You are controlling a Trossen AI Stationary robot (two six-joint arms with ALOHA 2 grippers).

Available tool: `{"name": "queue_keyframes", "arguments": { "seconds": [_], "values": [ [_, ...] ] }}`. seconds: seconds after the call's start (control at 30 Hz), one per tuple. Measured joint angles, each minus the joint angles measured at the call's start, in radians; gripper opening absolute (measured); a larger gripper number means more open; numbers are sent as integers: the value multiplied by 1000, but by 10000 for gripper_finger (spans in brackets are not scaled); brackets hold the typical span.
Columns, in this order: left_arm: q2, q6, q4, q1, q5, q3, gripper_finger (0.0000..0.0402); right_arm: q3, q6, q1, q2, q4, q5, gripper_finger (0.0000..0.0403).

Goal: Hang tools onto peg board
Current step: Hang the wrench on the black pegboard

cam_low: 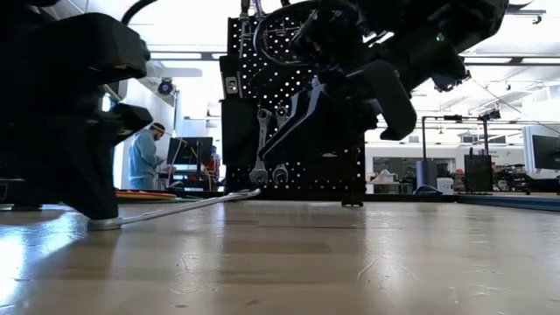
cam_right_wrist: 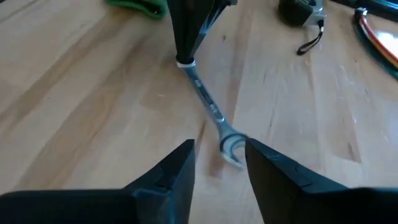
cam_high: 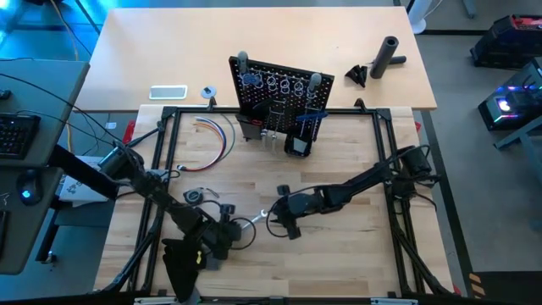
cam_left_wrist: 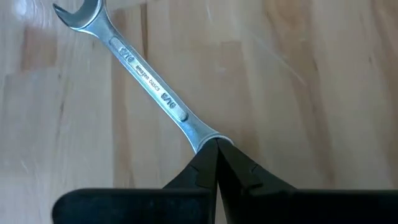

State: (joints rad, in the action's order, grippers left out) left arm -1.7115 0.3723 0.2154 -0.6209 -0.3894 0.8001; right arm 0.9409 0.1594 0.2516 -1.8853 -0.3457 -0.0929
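Note:
A silver wrench [cam_left_wrist: 149, 81] lies between my two grippers near the table's middle [cam_high: 254, 219]. My left gripper [cam_left_wrist: 214, 146] is shut on one end of it. The open-jawed head [cam_left_wrist: 78, 15] points toward my right gripper [cam_right_wrist: 221, 163]. That gripper is open, with a finger on either side of the head [cam_right_wrist: 231, 148], and I see no touch. The black peg board [cam_high: 279, 93] stands upright at the far side. Wrenches [cam_low: 262, 149] hang on it. My left gripper pinches the wrench's shaft end [cam_left_wrist: 208, 138] between its two fingertips [cam_left_wrist: 239, 165]; the fingers hide the very end. They come low from the table's left side, at an angle to the shaft. In the low view the held end [cam_low: 109, 222] sits at the table and the head [cam_low: 252, 193] slants slightly up.
A small round tape measure [cam_high: 195, 196] lies left of the wrench, and a bundle of coloured wires [cam_high: 216, 135] lies farther back. A black cloth [cam_high: 182, 263] sits under my left arm. A black cylinder [cam_high: 388, 55] and a white flat device [cam_high: 168, 91] lie beyond the frame.

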Motion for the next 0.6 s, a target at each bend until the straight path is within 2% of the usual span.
{"name": "queue_keyframes", "arguments": {
  "seconds": [0.27, 0.47, 0.6],
  "values": [
    [-2, -104, -51, 55, 29, -1, 0, 0, 41, -10, -1, -46, 29, 187],
    [-2, -157, -64, 88, 42, -1, 0, 0, 51, -38, -1, -40, 49, 188],
    [-2, -185, -83, 105, 48, -1, 0, 0, 25, -70, -12, -52, 104, 188]
  ]
}}
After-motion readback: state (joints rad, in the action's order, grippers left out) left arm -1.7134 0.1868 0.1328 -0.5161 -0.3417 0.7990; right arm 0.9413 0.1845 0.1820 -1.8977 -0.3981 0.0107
